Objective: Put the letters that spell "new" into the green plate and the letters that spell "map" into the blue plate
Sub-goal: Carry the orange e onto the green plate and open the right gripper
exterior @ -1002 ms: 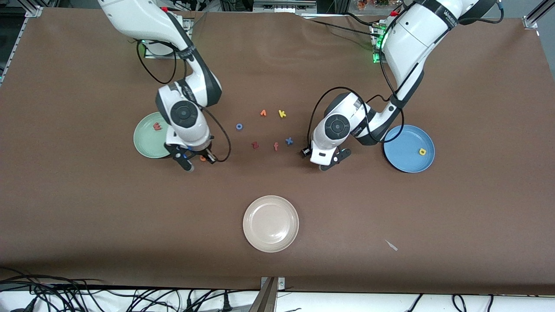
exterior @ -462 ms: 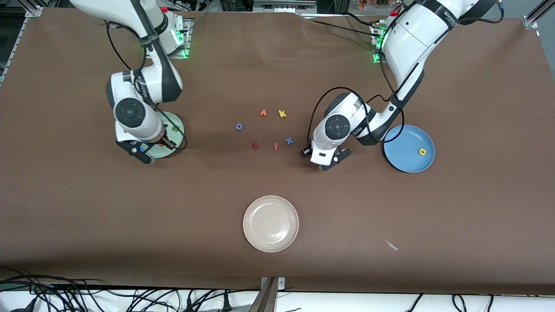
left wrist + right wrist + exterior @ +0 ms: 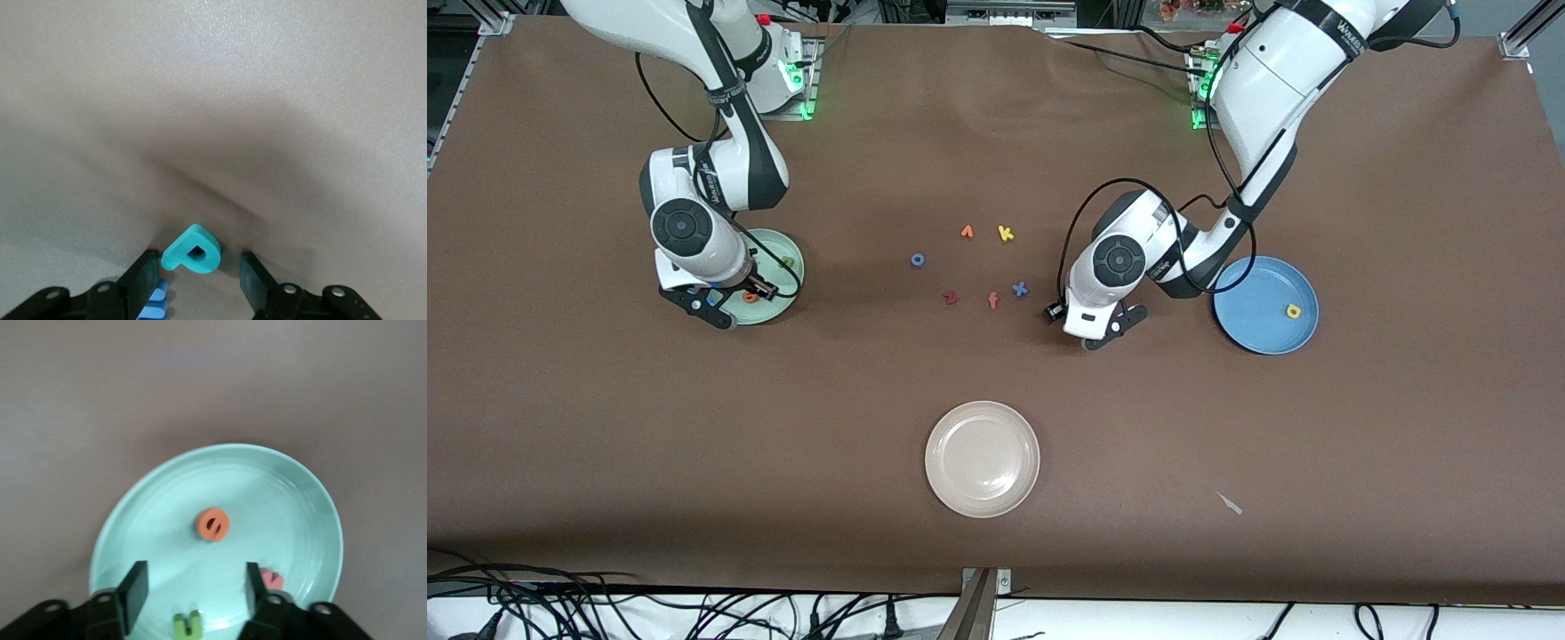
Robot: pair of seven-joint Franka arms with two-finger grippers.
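Orange "e" [image 3: 213, 524] in green plate [image 3: 280, 487]

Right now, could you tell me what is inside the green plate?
The green plate holds the orange "e", the green "n" and the pinkish-red "w", which the open right end effector partly covers.

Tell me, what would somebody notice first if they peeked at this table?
Probably the right gripper, open over the round pale mint-green plate, where the orange foam "e", green "n" and pinkish-red "w" lie. Next, the left gripper, low over the brown table, fingers either side of a teal foam "p". A round blue plate at the left arm's end holds a yellow letter.
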